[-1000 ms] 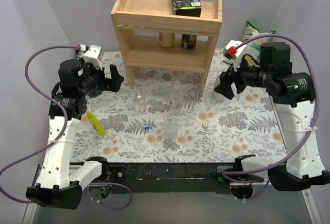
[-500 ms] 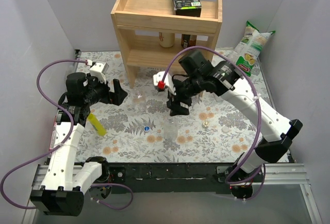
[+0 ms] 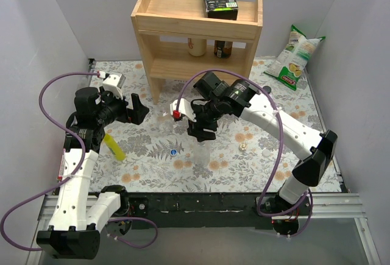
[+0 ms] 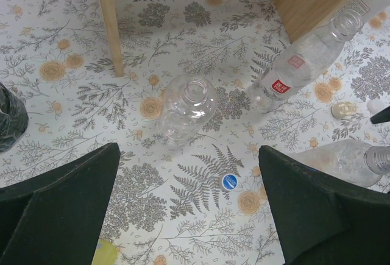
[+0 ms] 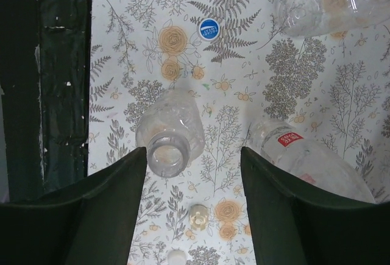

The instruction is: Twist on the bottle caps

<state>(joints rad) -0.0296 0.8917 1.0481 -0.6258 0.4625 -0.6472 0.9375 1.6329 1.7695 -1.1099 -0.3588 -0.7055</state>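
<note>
— Where is the right tool (image 5: 195, 150)?
— It hovers over the middle of the floral-patterned counter (image 3: 146, 155), its jaws partly apart and gripping nothing. Straight beneath it stands a small clear plastic bottle with an open narrow neck (image 5: 167, 132). The mouth sits close to one dark finger (image 5: 103, 210), though whether they touch I cannot tell.
— And the left tool (image 4: 187, 149)?
— It hangs wide open and empty toward the left edge, looking down on a squat clear plastic bottle (image 4: 186, 105), upright and likewise uncapped.
— Any more bottles?
— A taller clear plastic bottle with a red label (image 4: 292, 73) stands beside the foot of the pale wooden two-tier shelf (image 3: 198, 27) at the far edge.
— And the caps?
— The tiny round blue plastic screw cap (image 4: 229, 181) lies flat on the counter. It is left of the bottle under the right tool and on the near-edge side of the squat one, touching neither. A cream round plastic cap (image 5: 197, 215) and a small white round cap (image 5: 175, 256) lie right of the middle, near each other, touching no bottle.
</note>
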